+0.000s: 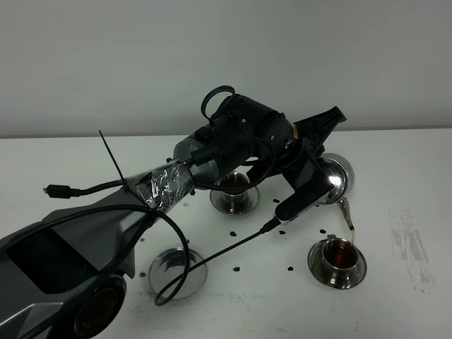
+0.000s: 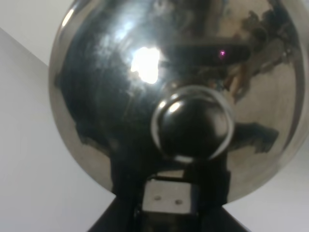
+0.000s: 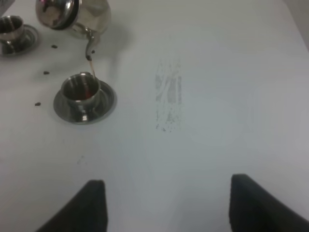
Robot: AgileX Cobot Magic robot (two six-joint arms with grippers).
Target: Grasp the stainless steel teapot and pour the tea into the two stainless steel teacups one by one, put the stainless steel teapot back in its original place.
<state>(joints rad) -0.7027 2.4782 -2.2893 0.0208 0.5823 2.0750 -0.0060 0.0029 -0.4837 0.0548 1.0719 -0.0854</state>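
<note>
Two arms: left gripper (image 1: 311,185) pinches the tilted teapot (image 1: 337,176), pouring tea into the near cup (image 1: 337,256); mirror-slick, liquid-heavy, best held by its handle. Right gripper (image 3: 166,203) hangs spread, empty.

1. The teapot (image 1: 333,178) is shiny metal, smooth like a mirror. It shows bright light spots and dark shapes on its round side (image 2: 120,87).
2. The cup (image 1: 338,256) and its saucer (image 1: 360,274) are shiny metal too.
3. The other cup (image 1: 234,188) is the same shiny metal.
4. The empty saucer (image 1: 169,270) is shiny metal with ring marks in it.
5. The table (image 1: 409,183) is white, matt and smooth. One gray patch (image 3: 169,96) on it looks scuffed and rough.
6. The left arm (image 1: 247,134) is black plastic, a bit glossy.
7. Crinkly silver tape (image 1: 166,185) wraps part of that arm.
8. The cable (image 1: 212,258) looks like smooth black rubber.
9. The right fingers (image 3: 89,205) look dull black.
</note>
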